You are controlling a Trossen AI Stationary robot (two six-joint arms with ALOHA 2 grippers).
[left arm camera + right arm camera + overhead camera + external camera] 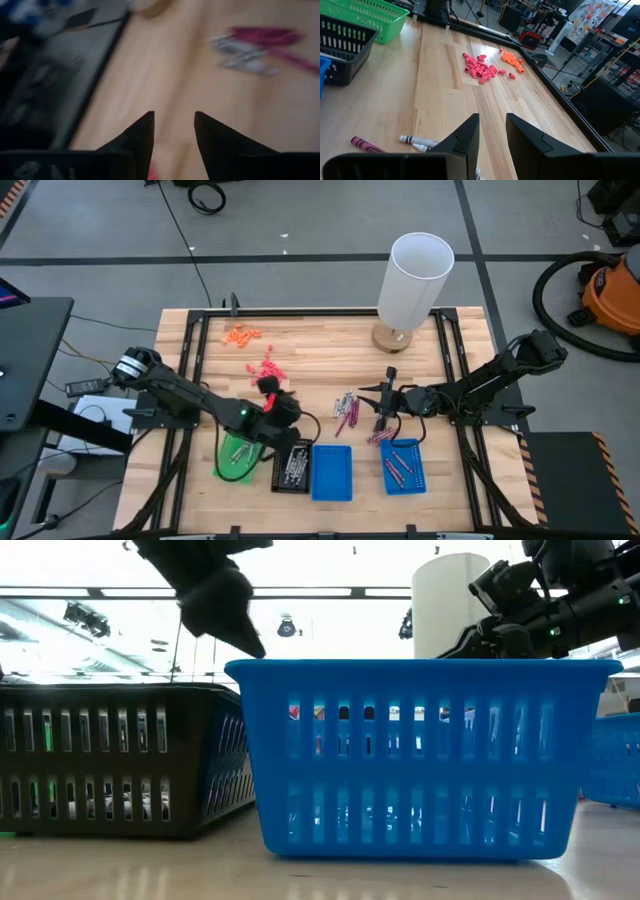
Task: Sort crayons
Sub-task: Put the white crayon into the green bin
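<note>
Crayons [345, 410], silvery-grey and maroon-magenta, lie loose in a small heap on the wooden table [320, 355], between the two grippers. A few more lie inside the right-hand blue tray [404, 466] at the near edge; the neighbouring blue tray [332, 471] is empty.

Left gripper [272, 402] sits above the table just beyond the green tray [238, 457] and the black tray [291, 466], close to the heap of pink pieces [267, 368]. Its two fingers [140, 137] stand apart with nothing between them; bare wood shows in the gap, and blurred crayons lie ahead.

Right gripper [384, 402] sits just beside the loose crayons, above the far end of the right-hand blue tray. Its fingers [465, 137] also stand apart and hold nothing, with a magenta crayon [366, 145] and a grey one [417, 140] on the wood near them.

Farther back are a heap of orange pieces [243, 335] and a tall white cylinder [413, 278] on a round wooden base. In the low view the blue tray fills most of the frame and hides the crayons behind it.
</note>
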